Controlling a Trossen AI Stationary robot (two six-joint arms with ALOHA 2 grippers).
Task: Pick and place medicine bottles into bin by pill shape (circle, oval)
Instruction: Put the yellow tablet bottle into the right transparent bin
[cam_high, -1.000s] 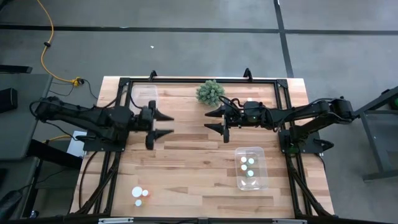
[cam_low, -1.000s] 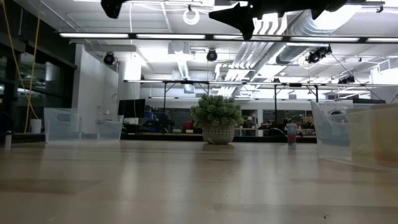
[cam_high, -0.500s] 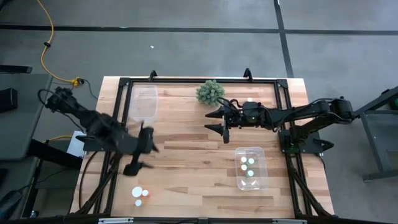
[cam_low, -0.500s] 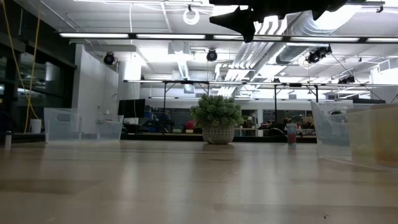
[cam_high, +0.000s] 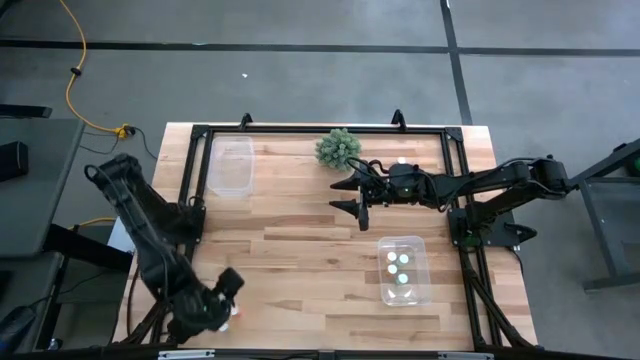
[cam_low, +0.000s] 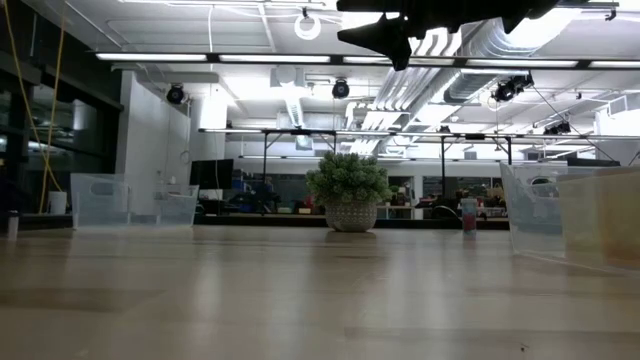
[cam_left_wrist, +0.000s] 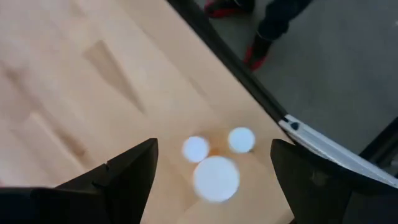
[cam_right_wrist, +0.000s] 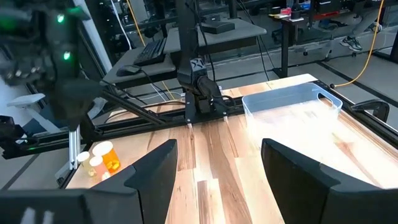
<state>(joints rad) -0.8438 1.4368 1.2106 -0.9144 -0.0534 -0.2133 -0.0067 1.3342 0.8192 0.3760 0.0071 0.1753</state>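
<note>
Three medicine bottles stand in a tight cluster right under the left hand, white caps up, framed between its two dark fingers, which stand well apart with nothing held. A second ago that hand was up by the middle of the counter; it has since swung down to the near left corner and now hangs just over the cluster. To my eye the pick is about to begin: the hand must drop over one cap and close without knocking the two neighbours, which touch or nearly touch it.

Farther out from that hand, well across the boards, a clear bin holds several bottles already, pale caps showing, so part of the sorting looks done. Beyond it the right hand waits in the air just beside the green plant ball, fingers parted and empty, unmoved over the last second. A second clear bin lies at the far left and looks bare.
</note>
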